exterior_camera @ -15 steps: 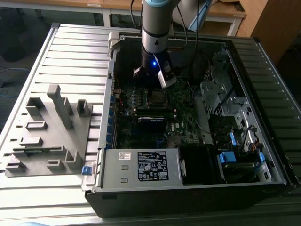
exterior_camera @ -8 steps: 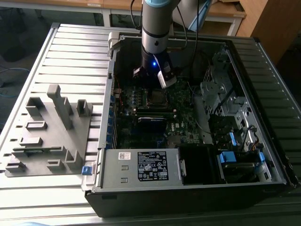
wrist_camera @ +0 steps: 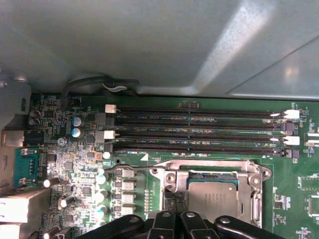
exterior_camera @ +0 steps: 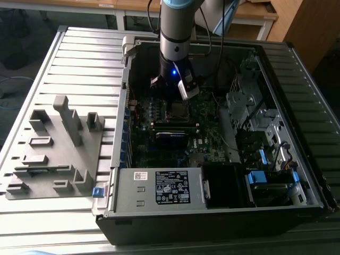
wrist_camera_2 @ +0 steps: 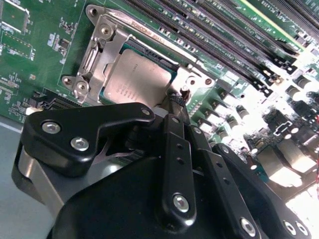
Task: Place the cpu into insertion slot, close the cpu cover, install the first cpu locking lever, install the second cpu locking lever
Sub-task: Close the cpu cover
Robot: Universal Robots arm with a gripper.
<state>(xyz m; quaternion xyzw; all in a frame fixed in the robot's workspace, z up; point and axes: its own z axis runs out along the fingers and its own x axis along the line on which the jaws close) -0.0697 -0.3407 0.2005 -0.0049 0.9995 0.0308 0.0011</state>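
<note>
The cpu [wrist_camera_2: 133, 74] sits in the insertion slot [wrist_camera_2: 149, 51] under the lowered cpu cover [wrist_camera_2: 98, 47], so a locking step seems in hand. The tool [wrist_camera_2: 175, 99], pinched narrow, stands at the slot's corner; latching likely needs a steady downward, sideways press.

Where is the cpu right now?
In both wrist views the cpu sits in the insertion slot, framed by the cpu cover, beside the memory slots, pincer close by its edge.

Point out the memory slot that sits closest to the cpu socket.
The memory slot running right alongside the cpu cover; the other slots lie farther from it.
</note>
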